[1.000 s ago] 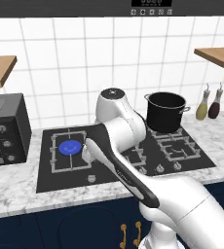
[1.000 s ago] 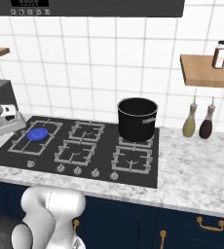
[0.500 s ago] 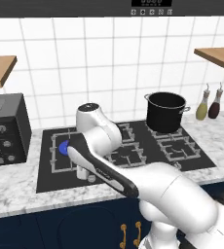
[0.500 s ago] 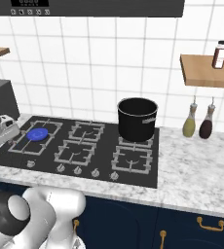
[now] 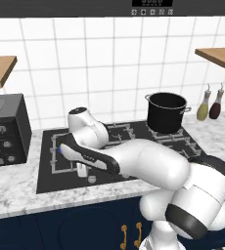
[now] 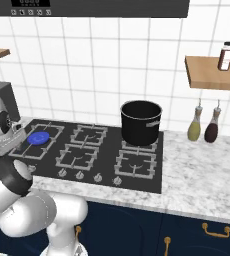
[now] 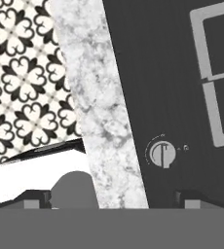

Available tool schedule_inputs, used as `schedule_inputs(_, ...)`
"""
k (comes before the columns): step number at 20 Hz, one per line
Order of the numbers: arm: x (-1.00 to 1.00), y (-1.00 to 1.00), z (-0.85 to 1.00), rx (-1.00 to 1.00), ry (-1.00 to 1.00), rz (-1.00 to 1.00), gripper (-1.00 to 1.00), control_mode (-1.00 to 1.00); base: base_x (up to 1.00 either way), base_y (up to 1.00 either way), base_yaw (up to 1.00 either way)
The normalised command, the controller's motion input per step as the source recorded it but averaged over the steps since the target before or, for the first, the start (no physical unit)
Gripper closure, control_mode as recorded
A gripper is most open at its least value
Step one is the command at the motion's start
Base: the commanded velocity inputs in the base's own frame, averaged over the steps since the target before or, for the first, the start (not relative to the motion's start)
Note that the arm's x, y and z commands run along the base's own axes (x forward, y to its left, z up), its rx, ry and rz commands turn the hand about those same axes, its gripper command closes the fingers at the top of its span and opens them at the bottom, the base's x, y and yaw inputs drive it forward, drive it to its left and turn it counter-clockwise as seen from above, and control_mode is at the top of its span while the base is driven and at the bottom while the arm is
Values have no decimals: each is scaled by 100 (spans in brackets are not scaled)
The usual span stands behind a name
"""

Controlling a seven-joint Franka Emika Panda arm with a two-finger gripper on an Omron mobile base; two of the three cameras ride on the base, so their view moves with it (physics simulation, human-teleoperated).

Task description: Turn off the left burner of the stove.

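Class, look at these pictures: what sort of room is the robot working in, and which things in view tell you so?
A kitchen, rendered rather than real. The signs: a black stove with wire grates and a row of knobs set into a marble counter, a black pot standing on a back burner, and a white tiled wall behind.

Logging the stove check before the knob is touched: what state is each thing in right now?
Large round left burner: on, blue disc showing.
Small silver knob: untouched, ahead of the tool.
Tool: open, empty, above the flat black stove.
Black cooking pot: upright, lidless, on the back right grate.
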Motion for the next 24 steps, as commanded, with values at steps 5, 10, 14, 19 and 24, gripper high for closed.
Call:
schedule_inputs(5,25,-1,-46,-1,-15,0,-100,-100,0,0,0)
schedule_inputs(10,10,-14,-36,-1,-10,0,-100,-100,0,0,0)
schedule_inputs(14,4,-17,-23,0,-1,1,-100,-100,0,0,0)
schedule_inputs(19,19,-5,-28,0,3,0,-100,-100,0,0,0)
schedule_inputs(24,23,0,-33,0,4,0,-100,-100,0,0,0)
